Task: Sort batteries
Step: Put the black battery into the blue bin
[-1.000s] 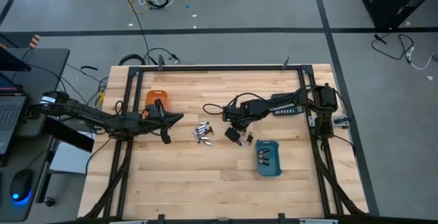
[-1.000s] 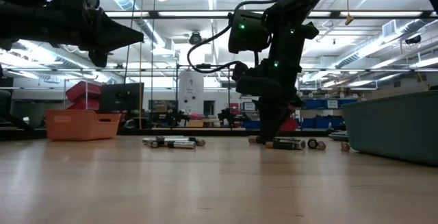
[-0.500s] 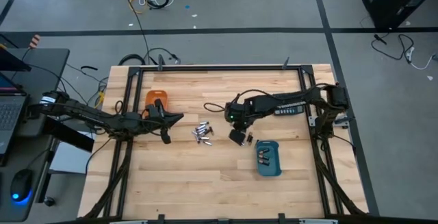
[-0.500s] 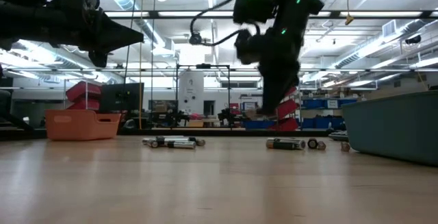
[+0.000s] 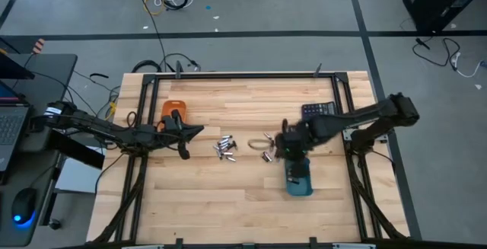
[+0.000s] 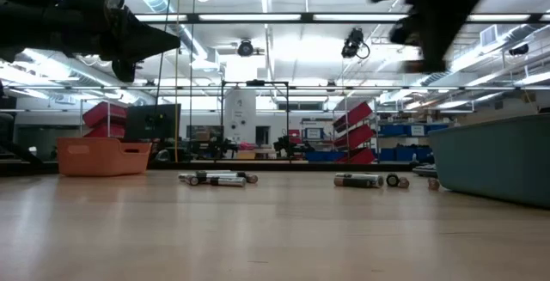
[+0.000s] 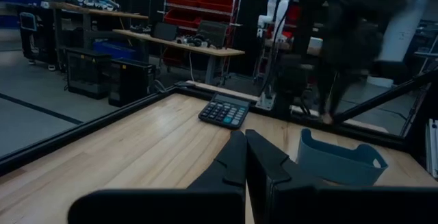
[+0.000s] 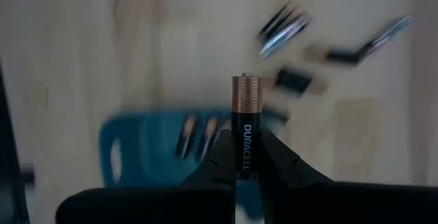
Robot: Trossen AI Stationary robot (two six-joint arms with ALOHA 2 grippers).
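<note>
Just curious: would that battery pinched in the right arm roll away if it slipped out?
Probably. The battery held by the right end effector is a smooth cylinder, so it likely rolls. It looks rigid, and its glossy casing may be slippery.

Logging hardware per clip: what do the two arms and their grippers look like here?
Both arms are dark, jointed and slim, with black cabling running along them. The left gripper ends in two black, tapered, wedge-shaped fingers. The right gripper has matching matte black fingers. A small whitish marking is visible on the left arm near its base.
</note>
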